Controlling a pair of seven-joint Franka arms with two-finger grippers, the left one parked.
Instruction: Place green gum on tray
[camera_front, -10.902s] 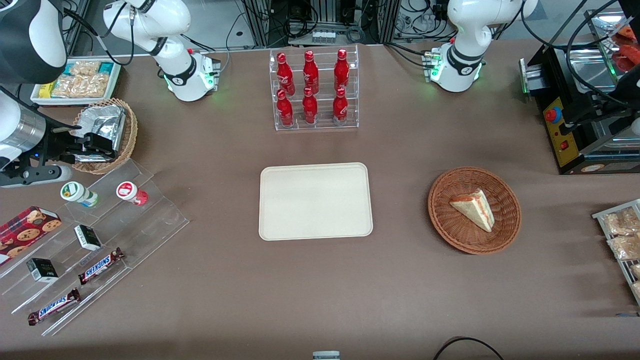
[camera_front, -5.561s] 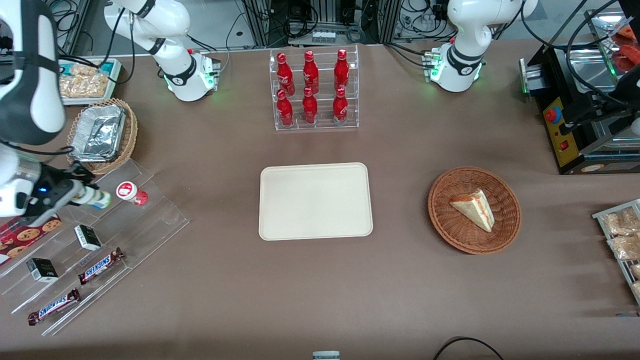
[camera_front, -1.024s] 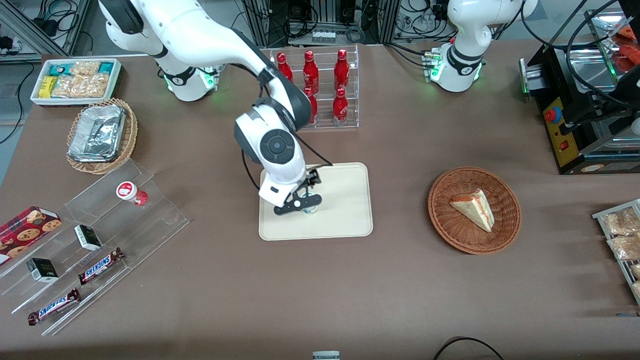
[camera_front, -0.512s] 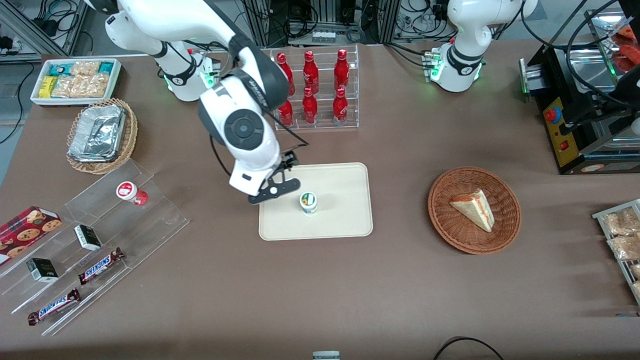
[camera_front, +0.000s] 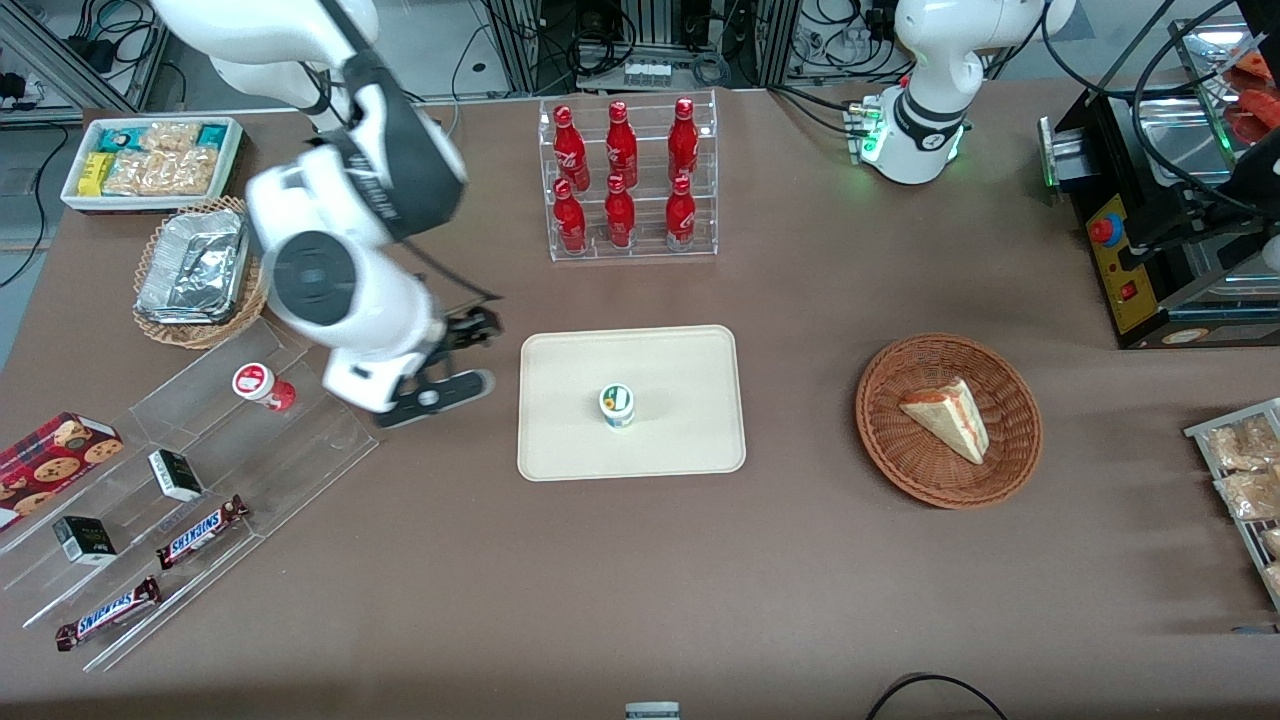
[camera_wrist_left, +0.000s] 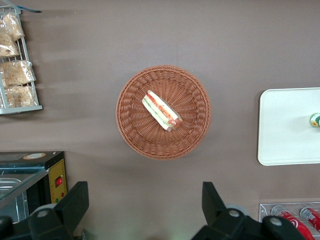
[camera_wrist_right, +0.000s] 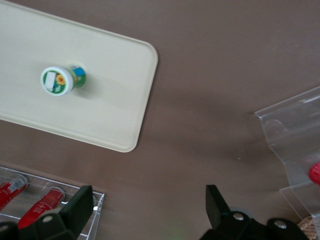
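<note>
While the small green gum bottle (camera_front: 617, 405), a white cylinder with a round green-and-white lid, stands upright near the middle of the large flat cream-beige plastic tray (camera_front: 690, 440), my tool (camera_front: 470, 352) hangs above the bare brown tabletop (camera_front: 640, 580), just off the tray's edge toward my working arm's end. My tool's two dark fingers are spread wide and hold nothing. From my wrist camera the gum bottle (camera_wrist_right: 62, 80) shows its lid and a teal-edged side, sitting alone on the tray (camera_wrist_right: 115, 120), well apart from my tool (camera_wrist_right: 150, 210).

Between my tool and my end of the tabletop stands a clear stepped acrylic display (camera_front: 290, 440). On it lies a like bottle with a red lid (camera_front: 262, 386), and lower steps nearer the front camera carry small dark boxes (camera_front: 176, 475) and two Snickers bars (camera_front: 200, 531).

Farther from the front camera than the tray is a clear acrylic rack of six red bottles (camera_front: 627, 180). Toward the parked arm's end sits a round brown wicker basket (camera_front: 948, 420) holding a wedge of sandwich (camera_front: 946, 418); it is well apart from the tray.
</note>
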